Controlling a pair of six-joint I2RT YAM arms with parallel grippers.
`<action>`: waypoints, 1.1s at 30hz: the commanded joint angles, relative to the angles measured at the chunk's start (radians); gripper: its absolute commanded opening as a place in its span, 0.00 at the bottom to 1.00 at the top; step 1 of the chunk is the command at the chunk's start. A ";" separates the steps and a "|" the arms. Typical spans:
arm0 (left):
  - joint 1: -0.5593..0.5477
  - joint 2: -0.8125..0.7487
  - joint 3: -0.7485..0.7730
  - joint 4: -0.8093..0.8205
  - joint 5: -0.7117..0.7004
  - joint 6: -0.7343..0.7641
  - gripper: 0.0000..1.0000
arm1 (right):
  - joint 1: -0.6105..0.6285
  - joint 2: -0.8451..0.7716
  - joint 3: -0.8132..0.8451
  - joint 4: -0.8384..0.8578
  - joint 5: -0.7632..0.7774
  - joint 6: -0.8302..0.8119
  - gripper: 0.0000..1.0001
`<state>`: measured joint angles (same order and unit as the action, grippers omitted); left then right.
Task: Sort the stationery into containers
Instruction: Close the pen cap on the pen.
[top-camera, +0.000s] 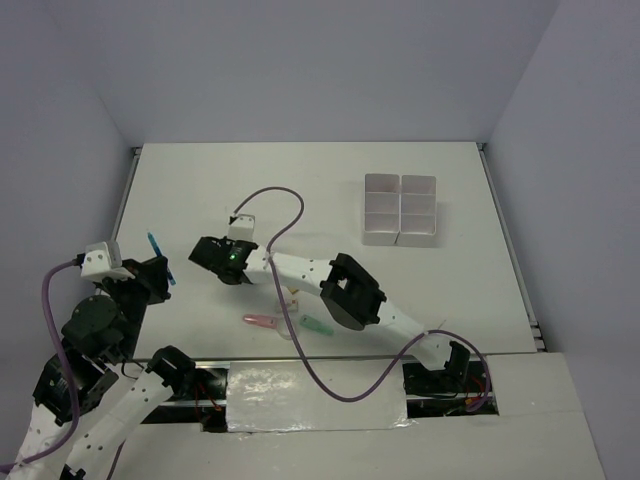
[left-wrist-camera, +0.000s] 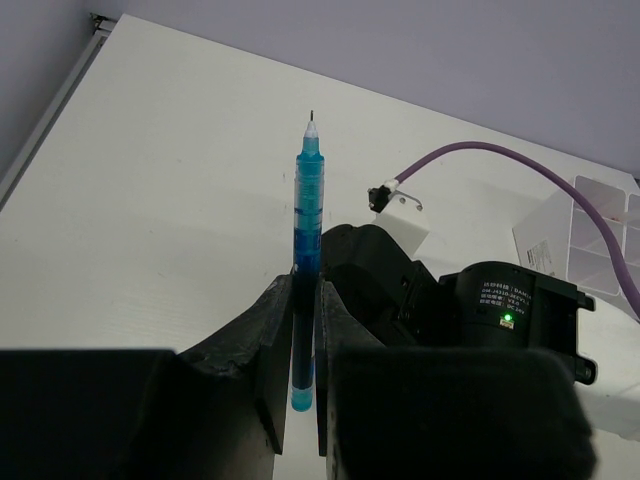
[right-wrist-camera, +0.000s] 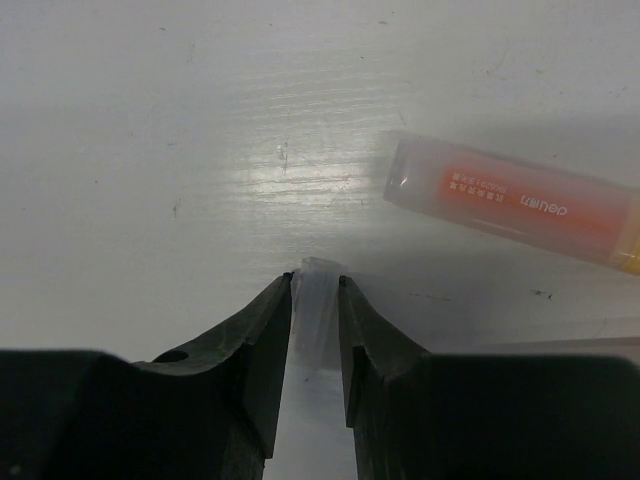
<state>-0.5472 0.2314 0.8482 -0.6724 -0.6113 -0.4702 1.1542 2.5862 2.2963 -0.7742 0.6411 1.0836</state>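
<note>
A blue pen (left-wrist-camera: 308, 200) stands tip-up between the fingers of my left gripper (left-wrist-camera: 306, 285), which is shut on its lower barrel. From above, that pen (top-camera: 157, 252) sticks out of the left gripper (top-camera: 158, 272) over the table's left side. My right gripper (right-wrist-camera: 315, 282) is down at the table surface, its jaws closed against both sides of a clear piece (right-wrist-camera: 316, 310). An orange highlighter (right-wrist-camera: 510, 205) lies just to its right. The white containers (top-camera: 400, 210) stand at the back right, apart from both arms.
A pink highlighter (top-camera: 262, 321) and a green piece (top-camera: 318, 327) lie near the front edge, in front of the right arm (top-camera: 350, 290), on either side of its purple cable (top-camera: 285, 200). Grey walls close in the table on three sides.
</note>
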 joint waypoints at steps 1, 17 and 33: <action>0.003 -0.012 -0.003 0.050 -0.001 0.021 0.00 | -0.010 0.015 -0.058 -0.048 -0.063 -0.053 0.33; 0.003 0.002 0.000 0.045 -0.019 0.018 0.00 | -0.007 -0.087 -0.270 0.108 -0.185 -0.375 0.43; 0.003 0.019 0.002 0.043 -0.031 0.018 0.00 | -0.050 -0.038 -0.225 0.087 -0.305 -0.427 0.36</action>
<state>-0.5472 0.2348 0.8482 -0.6724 -0.6308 -0.4702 1.1179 2.4733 2.0899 -0.5838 0.4267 0.6624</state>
